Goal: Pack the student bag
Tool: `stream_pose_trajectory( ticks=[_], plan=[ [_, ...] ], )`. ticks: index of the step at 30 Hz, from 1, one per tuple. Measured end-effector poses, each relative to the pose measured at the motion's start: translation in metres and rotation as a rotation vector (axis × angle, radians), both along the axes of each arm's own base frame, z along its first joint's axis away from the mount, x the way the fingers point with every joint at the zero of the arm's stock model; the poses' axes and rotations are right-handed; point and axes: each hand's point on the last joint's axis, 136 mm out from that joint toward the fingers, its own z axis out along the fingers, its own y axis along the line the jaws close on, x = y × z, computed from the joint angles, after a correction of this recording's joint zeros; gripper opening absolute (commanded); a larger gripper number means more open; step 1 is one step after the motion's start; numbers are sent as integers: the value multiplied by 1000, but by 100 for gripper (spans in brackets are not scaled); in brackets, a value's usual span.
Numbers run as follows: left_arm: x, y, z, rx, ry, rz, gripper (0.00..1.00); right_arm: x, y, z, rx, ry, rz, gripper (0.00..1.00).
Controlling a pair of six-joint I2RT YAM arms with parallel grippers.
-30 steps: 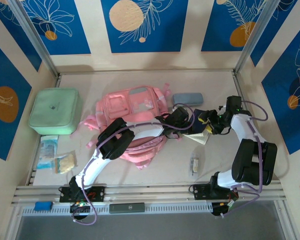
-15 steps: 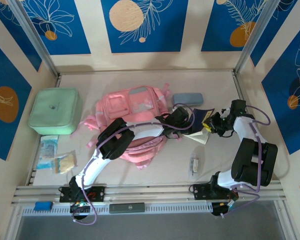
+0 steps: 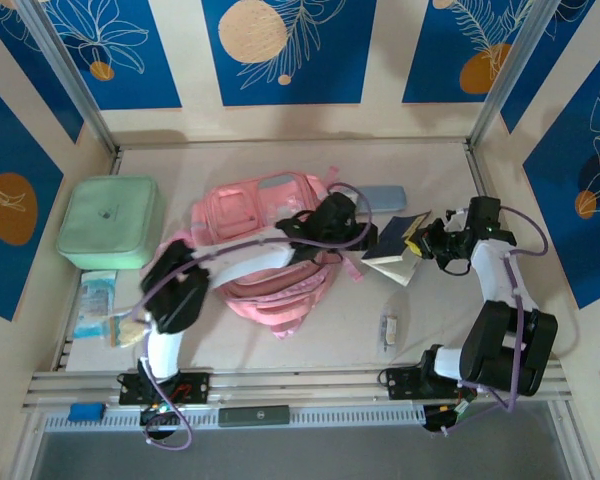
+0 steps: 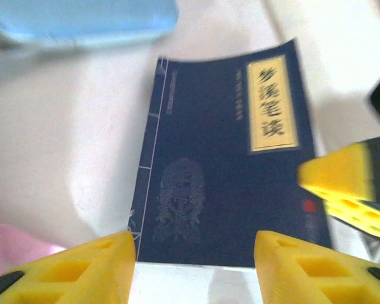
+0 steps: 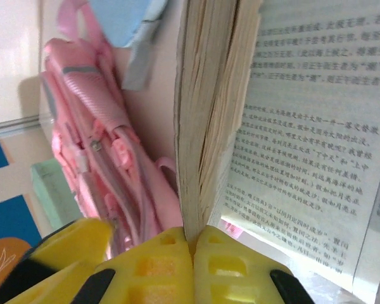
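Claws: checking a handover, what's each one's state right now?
Left claw: open, holding nothing, facing the book.
Right claw: shut on the book's edge.

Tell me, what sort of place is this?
Probably a robot practice booth, not a classroom: a left arm and a right arm are bolted to a table walled by blue-flowered panels, with a pink backpack, a book and a green case as props.

Far beyond your left gripper's fingers point(image 4: 69, 272), the pale blue soft pouch point(image 4: 82, 19) is blurred and cut by the top edge. Above your right gripper's fingers point(image 5: 158, 266), the open dark blue paper book point(image 5: 304, 139) runs off top and right. Your left arm point(image 3: 250, 258) hides the large soft pink fabric backpack's point(image 3: 242, 212) middle.
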Motion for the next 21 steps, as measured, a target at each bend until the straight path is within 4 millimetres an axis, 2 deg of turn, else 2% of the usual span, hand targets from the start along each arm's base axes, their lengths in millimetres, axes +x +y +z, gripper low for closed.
stream_pose_trajectory(
  ticks=[1,3,4,6,10,15,18,21],
  plan=[
    [-2,14,20,-26,-27,11,60,1,5,10,0,-26,18,0],
    [-3,40,48,-67,-61,37,62,1,18,29,3,-75,60,0],
    [-4,55,59,-85,-76,54,63,0,26,39,7,-104,88,0],
    [-7,80,69,-103,-91,81,65,-3,41,57,21,-153,141,0],
    [-22,130,59,-95,-82,129,70,-16,79,82,70,-222,261,0],
    [-45,182,42,-118,-37,181,75,-43,135,94,138,-237,450,0],
    [-56,203,44,-154,-33,213,76,-57,164,101,170,-249,542,0],
    [-64,215,46,-203,-23,243,76,-71,191,110,201,-283,632,0]
  ],
)
